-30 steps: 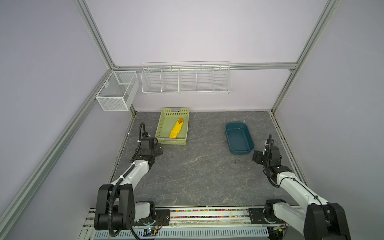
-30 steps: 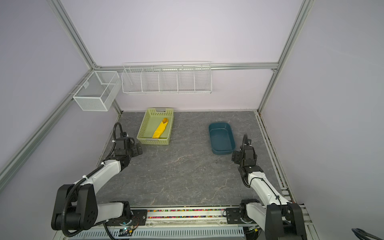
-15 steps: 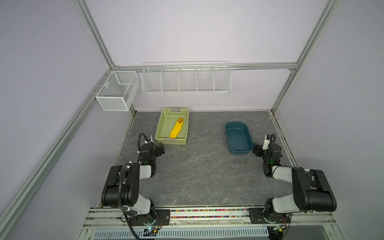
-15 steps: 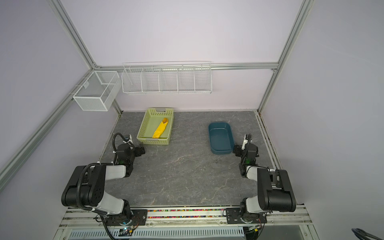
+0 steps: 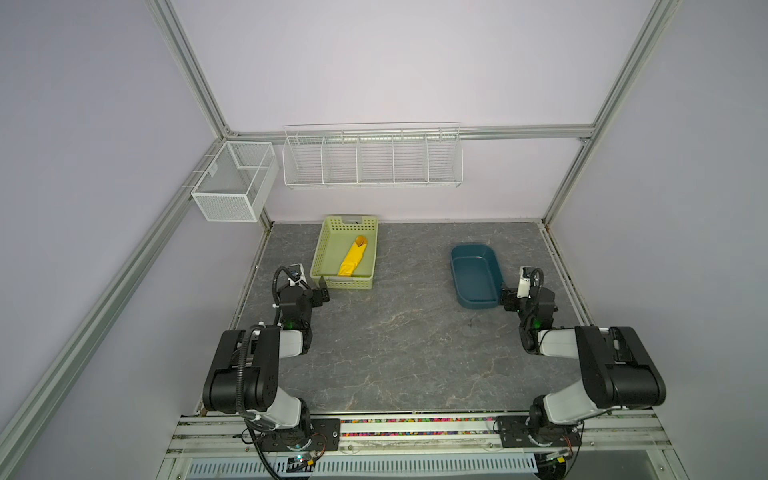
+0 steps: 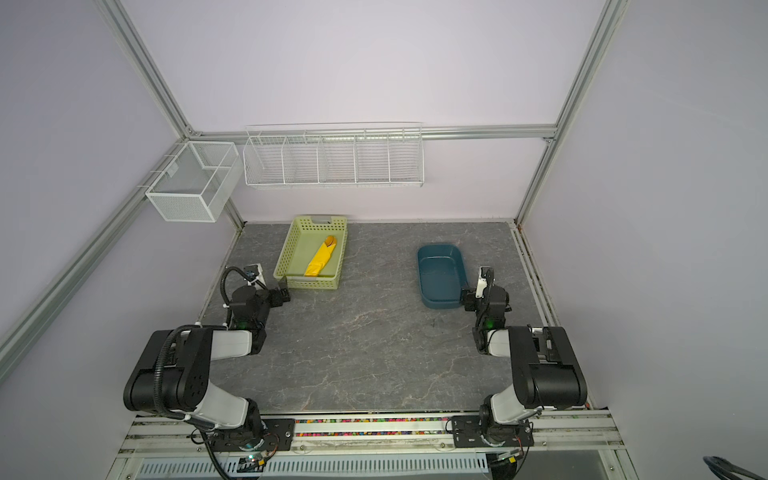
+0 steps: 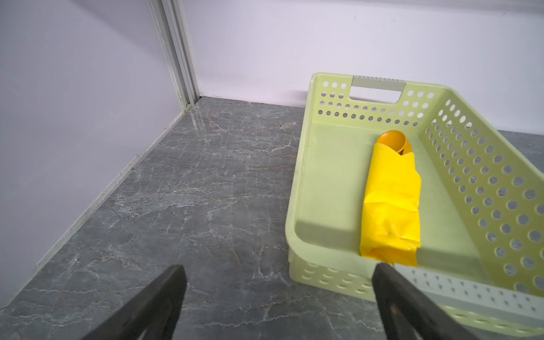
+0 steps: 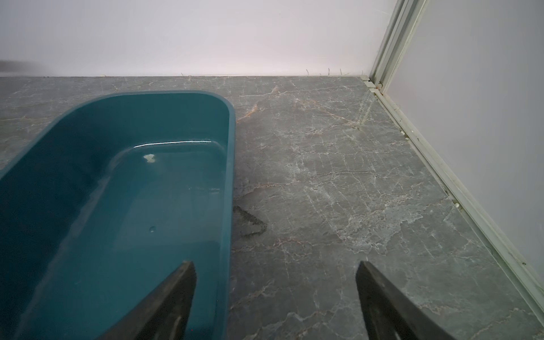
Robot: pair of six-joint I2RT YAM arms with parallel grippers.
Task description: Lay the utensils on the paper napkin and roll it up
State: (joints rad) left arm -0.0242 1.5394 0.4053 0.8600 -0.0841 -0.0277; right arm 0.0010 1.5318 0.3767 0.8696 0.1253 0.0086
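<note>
Paper napkin [image 7: 390, 203] lies rolled in green basket [image 7: 329, 182] on grey marbled tabletop [image 5: 415, 332] — lilac walls [image 5: 374, 62] — jaws spread.

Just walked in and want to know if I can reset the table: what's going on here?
Nothing is being handled right now. The yellow paper napkin lies rolled around the utensils, whose orange tips poke out of one end, inside the green basket. Both arms are folded low near the front: the left end effector is open beside the basket, the right end effector open by the blue tub. The roll looks finished.
</note>
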